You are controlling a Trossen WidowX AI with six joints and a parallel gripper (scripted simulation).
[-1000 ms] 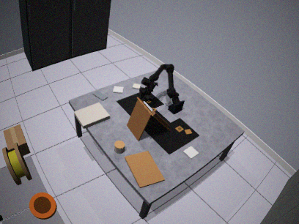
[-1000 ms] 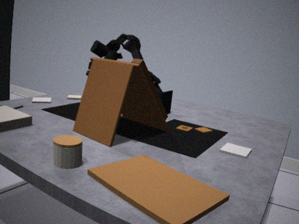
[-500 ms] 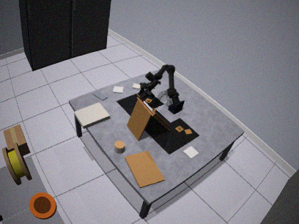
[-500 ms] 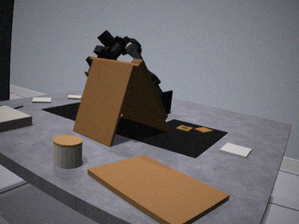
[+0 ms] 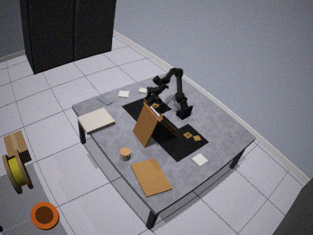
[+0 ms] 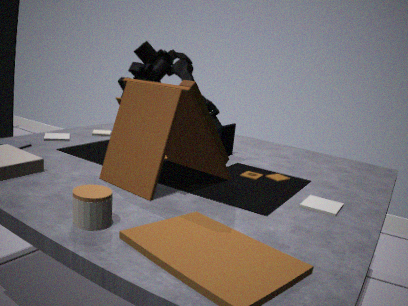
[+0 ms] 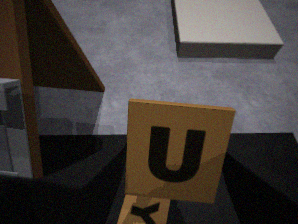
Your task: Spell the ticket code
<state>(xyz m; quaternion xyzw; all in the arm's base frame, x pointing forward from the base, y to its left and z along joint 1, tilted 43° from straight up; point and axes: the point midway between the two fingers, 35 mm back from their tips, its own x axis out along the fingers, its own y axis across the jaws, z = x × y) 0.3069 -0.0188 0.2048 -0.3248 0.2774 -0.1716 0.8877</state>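
Note:
My gripper (image 5: 149, 100) (image 7: 174, 153) is shut on the U tile (image 7: 176, 172), held upright with its letter facing the wrist camera. It is raised beside the far-left end of the wooden board (image 5: 143, 127) (image 6: 140, 135), which leans like a tent; its brown edge shows at the left of the wrist view. The fingertips are mostly hidden in the exterior view. A Y tile (image 7: 156, 204) shows below the U tile. One tile (image 5: 155, 105) lies on the mat under the gripper. Two more tiles (image 5: 187, 135) (image 5: 197, 137) lie at the mat's other end. The rail's letters and ticket print cannot be read.
The black mat (image 5: 176, 153) (image 6: 265, 202) lies under the board. A pale slab (image 5: 96, 120) (image 6: 15, 160) (image 7: 225, 22) lies to the left of it. A round can (image 5: 125, 154) (image 6: 92, 210) and a flat wooden panel (image 5: 151, 177) (image 6: 215, 255) are on the near side. White cards (image 5: 123, 94) (image 5: 199, 160) lie around the mat.

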